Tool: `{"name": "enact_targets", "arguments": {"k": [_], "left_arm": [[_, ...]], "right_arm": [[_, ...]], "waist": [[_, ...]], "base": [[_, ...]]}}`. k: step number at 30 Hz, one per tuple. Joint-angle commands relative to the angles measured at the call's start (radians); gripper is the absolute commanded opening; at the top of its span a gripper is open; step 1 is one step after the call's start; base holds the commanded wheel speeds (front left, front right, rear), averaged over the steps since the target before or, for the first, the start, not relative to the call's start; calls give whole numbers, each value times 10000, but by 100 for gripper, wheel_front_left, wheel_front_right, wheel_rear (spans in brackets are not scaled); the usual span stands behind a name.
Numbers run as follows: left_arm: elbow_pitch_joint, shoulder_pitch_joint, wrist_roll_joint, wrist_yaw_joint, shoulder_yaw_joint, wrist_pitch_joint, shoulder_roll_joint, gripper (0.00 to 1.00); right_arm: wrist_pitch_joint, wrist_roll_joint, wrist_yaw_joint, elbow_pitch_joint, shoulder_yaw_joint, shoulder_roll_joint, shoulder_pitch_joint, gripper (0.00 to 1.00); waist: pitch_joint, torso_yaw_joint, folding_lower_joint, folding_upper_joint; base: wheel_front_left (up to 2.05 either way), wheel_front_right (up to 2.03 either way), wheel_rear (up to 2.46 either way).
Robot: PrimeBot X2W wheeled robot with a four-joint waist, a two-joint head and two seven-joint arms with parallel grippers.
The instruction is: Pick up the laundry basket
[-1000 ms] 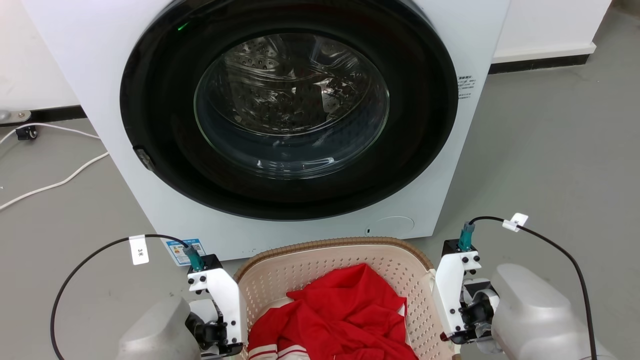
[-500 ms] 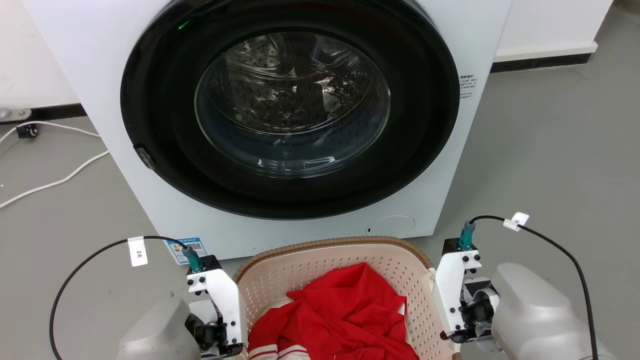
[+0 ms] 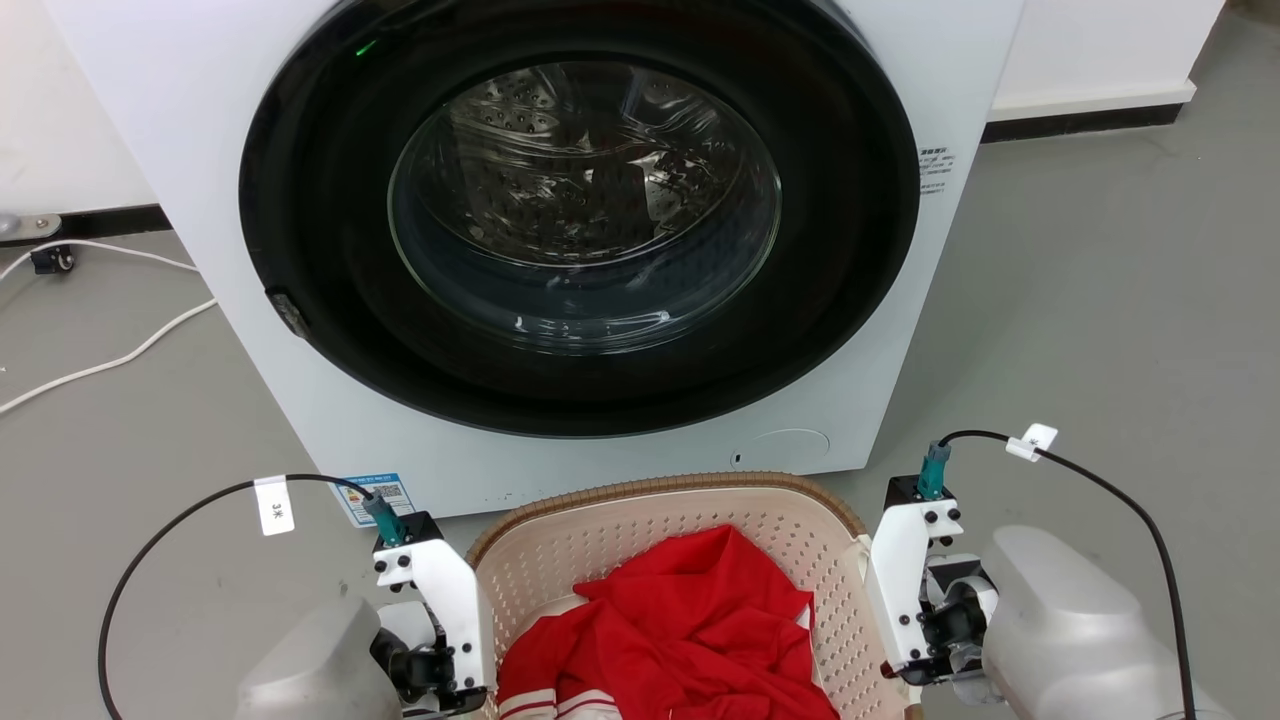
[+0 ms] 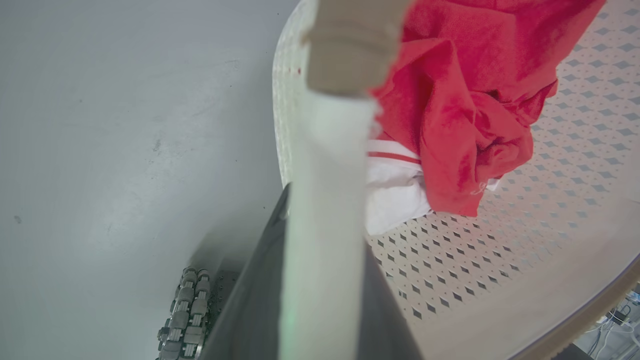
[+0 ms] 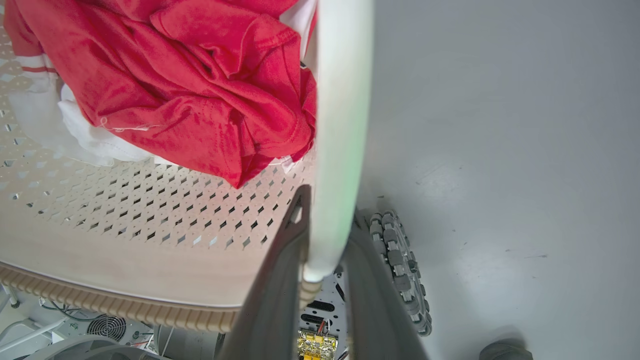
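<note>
One grey floor (image 3: 1100, 300), washing machine (image 3: 580, 210), basket (image 3: 620, 545)

Lighting was bright and diffuse. Glare streaked the door glass (image 3: 585, 205) toward 6 o'clock. In both wrist views the laundry basket handle (image 4: 325, 225) at 6 o'clock was defocused; shadows were soft.

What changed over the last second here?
Nothing visibly changed, bar a slight camera drift. The left gripper and right gripper stay shut on the basket's white handles; the basket, with its red garment, stays before the washer.
</note>
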Motion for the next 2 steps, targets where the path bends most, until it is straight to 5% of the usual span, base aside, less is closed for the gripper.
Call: {"name": "enact_targets", "arguments": {"k": [1, 2], "left_arm": [[-123, -49, -106, -149, 37, -42, -122, 0], [-120, -52, -121, -149, 32, -51, -117, 0]], "right_arm": [[-52, -49, -7, 1, -7, 72, 136, 0], [-47, -63, -7, 1, -17, 74, 138, 0]], "waist": [[0, -4, 0, 0], [2, -7, 0, 0]], "base": [[0, 0, 0], [0, 0, 0]]}}
